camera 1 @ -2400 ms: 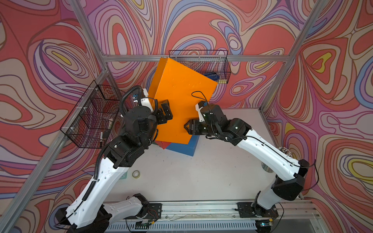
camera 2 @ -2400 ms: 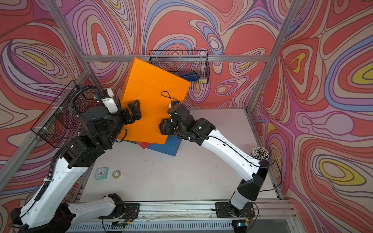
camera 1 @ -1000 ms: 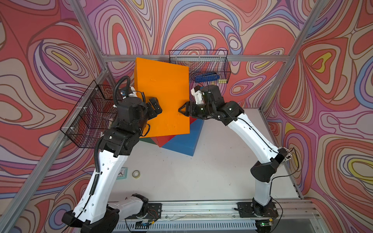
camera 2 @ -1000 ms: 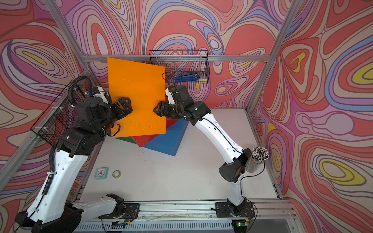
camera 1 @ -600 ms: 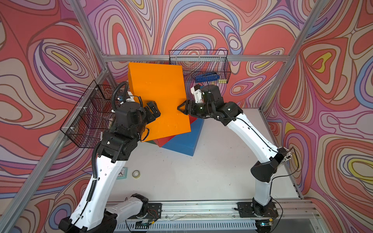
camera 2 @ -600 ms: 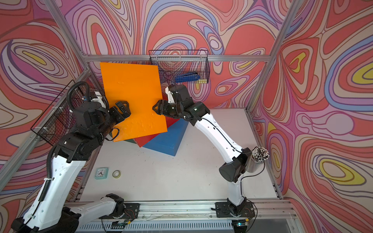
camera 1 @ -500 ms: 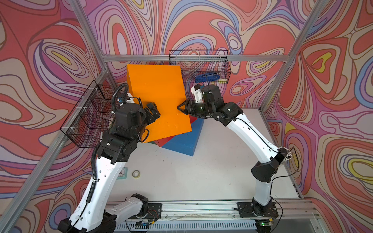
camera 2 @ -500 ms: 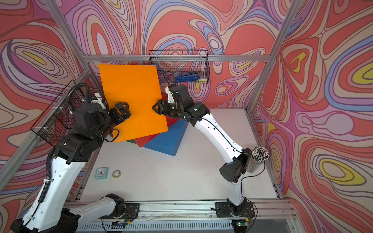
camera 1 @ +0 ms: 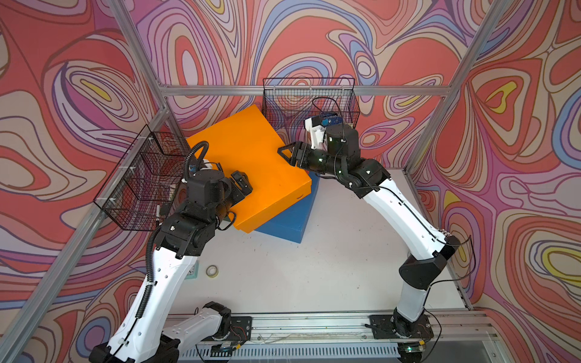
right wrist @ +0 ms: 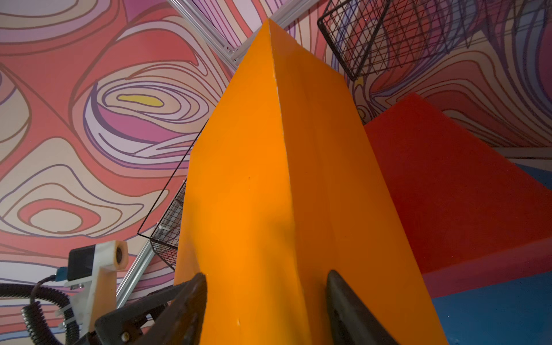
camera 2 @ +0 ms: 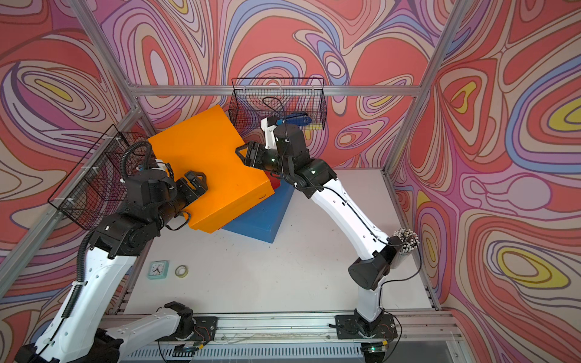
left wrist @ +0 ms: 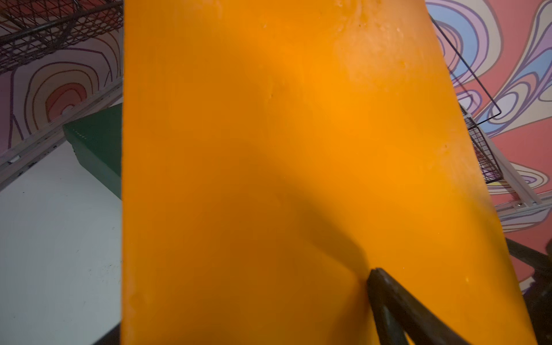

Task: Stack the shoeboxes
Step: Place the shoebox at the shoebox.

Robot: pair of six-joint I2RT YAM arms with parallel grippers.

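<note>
you see only a sliver of red box [camera 2: 276,183] at the orange box [camera 2: 207,169]'s 4 o'clock; green box [left wrist: 95,140] mostly hidden.

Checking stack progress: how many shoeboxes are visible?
4: orange box raised and tilted; red box on blue box beneath; green box on the table, shown best by left wrist.

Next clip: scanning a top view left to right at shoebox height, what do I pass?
In order: side wire basket, left end effector, orange shoebox, right end effector, bundle of white sticks. The red shoebox and blue shoebox overlap below the orange one, so they are left out.
</note>
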